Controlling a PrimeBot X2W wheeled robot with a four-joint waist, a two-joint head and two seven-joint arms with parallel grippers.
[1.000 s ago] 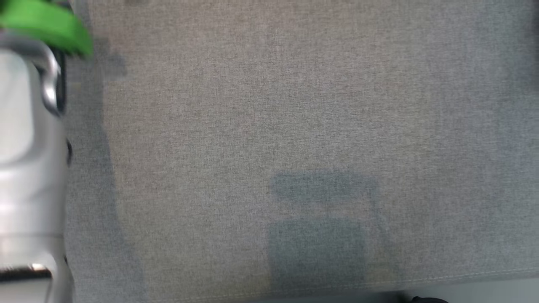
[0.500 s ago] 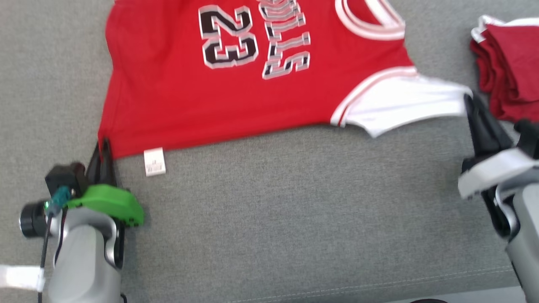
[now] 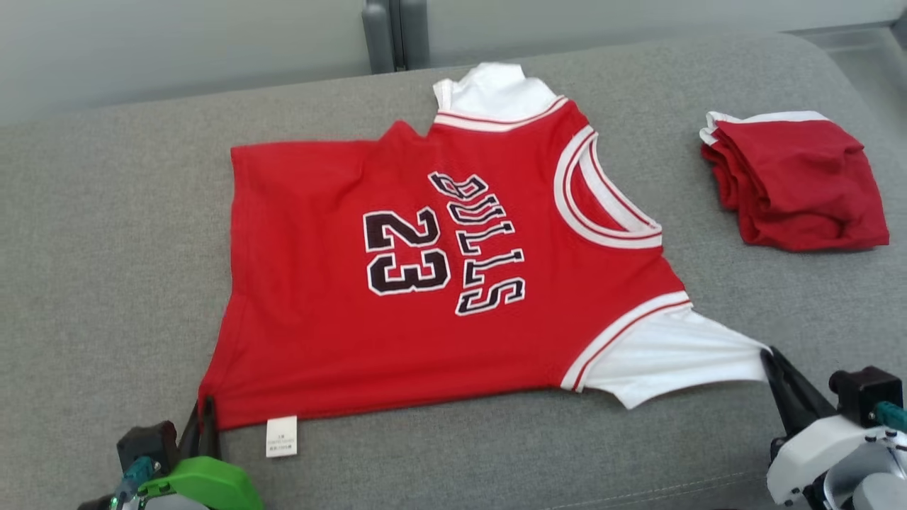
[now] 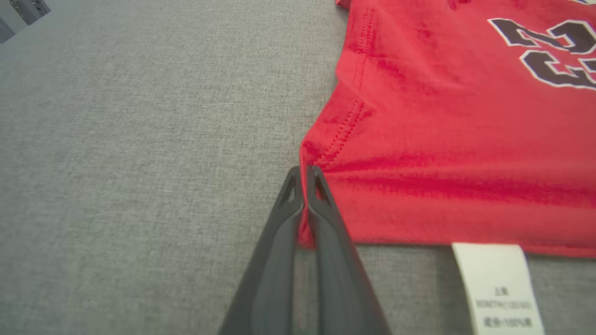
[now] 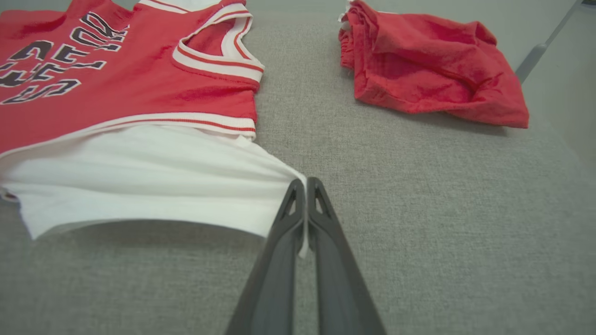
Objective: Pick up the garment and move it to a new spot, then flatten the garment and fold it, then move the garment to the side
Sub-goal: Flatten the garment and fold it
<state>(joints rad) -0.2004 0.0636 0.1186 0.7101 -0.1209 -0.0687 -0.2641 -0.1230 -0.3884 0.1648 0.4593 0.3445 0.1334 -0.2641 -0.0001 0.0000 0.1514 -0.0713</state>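
A grey fabric-covered counter (image 3: pixel 106 234) carried a red jersey (image 3: pixel 340 340) spread flat across its middle, white label (image 3: pixel 281 435) at the near hem, and a folded red garment (image 3: pixel 801 184) well apart toward its right end.

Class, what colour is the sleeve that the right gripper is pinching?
White sleeve; the right wrist view shows it best.

The head camera has lifted since a second ago; then it saw bare fabric (image 3: pixel 106 234), now the whole jersey (image 3: pixel 319 354) and the red pile (image 3: pixel 797 188) come in sight.
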